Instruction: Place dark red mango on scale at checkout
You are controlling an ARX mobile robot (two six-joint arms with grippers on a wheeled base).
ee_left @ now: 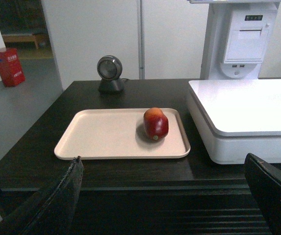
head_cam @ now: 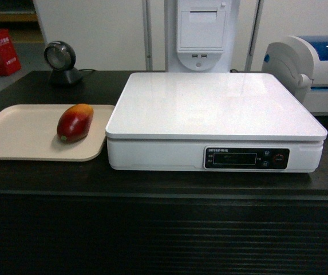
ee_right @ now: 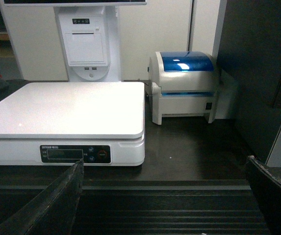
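Dim, even indoor light, soft overhead glare on the white scale (head_cam: 215, 106), mild grain, blurred foreground edges.

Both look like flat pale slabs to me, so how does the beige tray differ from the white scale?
The tray is beige, thin and rimmed; the scale is white, thick and smooth-topped. The tray holds the dark red mango; the scale's platform is bare. Only the scale has a black display strip. Both sit on the checkout.

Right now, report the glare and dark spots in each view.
Head view: soft ceiling glare across the scale, counter front nearly black. Left wrist view: mango sharp, with a small shadow on the tray. Right wrist view: bright glare on the scale platform, highlight on the printer's blue lid.
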